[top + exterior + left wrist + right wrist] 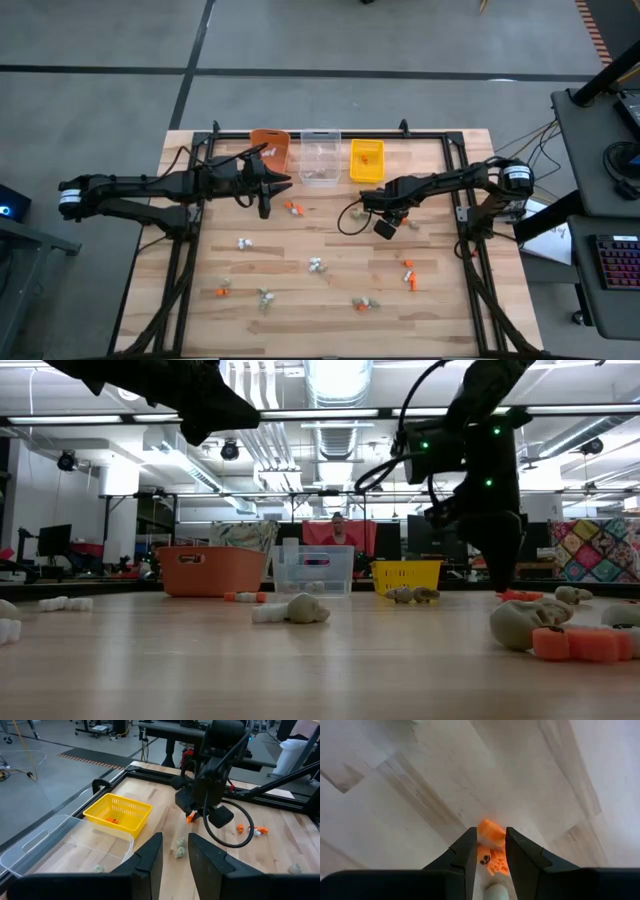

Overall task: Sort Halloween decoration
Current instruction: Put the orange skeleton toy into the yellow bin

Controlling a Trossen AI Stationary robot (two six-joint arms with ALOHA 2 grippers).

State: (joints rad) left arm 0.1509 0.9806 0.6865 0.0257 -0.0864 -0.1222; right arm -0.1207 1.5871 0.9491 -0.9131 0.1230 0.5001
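Small orange, white and grey-tan trinkets lie scattered on the wooden table (pixel 330 240), such as an orange pair (pixel 291 207), a white one (pixel 243 242) and a grey-tan one (pixel 365 303). My right gripper (pixel 388 222) points down at mid-table, right of centre, part open over an orange trinket (pixel 490 837). My left gripper (pixel 175 851) hovers high beside the orange bin (pixel 270 148), its fingers a little apart with nothing between them. It faces the right arm. My right gripper has the orange trinket (pixel 489 834) between its two parted fingers, not yet pinched, coming from above and pointing down. The piece shows in the gap near the fingertips (pixel 466 851). It still rests on the wood.
Three bins stand in a row at the far edge: orange, clear (pixel 320 155) and yellow (pixel 366 160), the yellow one holding an orange piece (pixel 111 820). A black frame borders the table. A dark cable (pixel 348 215) loops by the right gripper. A person sits far behind (pixel 337 525).
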